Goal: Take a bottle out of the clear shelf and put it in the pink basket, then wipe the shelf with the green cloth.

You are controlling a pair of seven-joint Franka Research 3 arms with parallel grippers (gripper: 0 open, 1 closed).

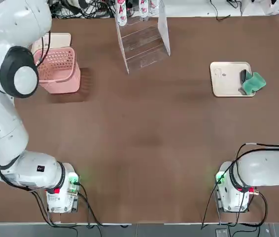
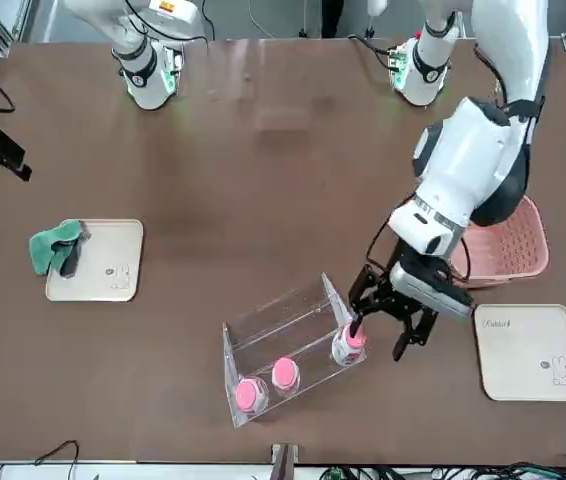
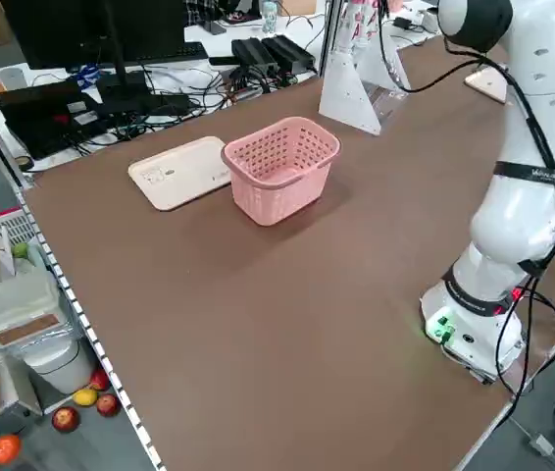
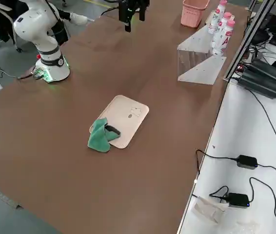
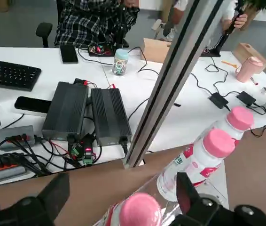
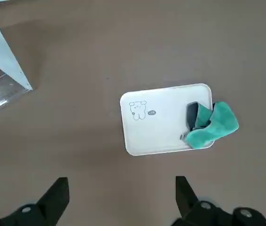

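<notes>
Jaws of the left gripper stand spread wide at the far side of the desk, in the air above and short of the bottle at the left end of the clear shelf; the fingers do not press on it. In the left wrist view that bottle's cap sits low between the two dark fingers, with two more pink-capped bottles standing beyond it in the rack. All three bottles stand upright in a row along the shelf's far edge.

Left of the shelf, the pink basket rests on the desk, holding nothing that can be seen, with a second cream tray just beyond it at the far left corner.

Over on the right, a cream tray lies flat with the green cloth bunched on its right edge, partly hanging over onto the desk. A small dark object lies against the cloth on the tray.

Jaws of the right gripper are also apart, holding nothing; it hangs in the air above the near right part of the desk, well apart from the tray, and its wrist view looks down on tray and cloth between its fingers.
</notes>
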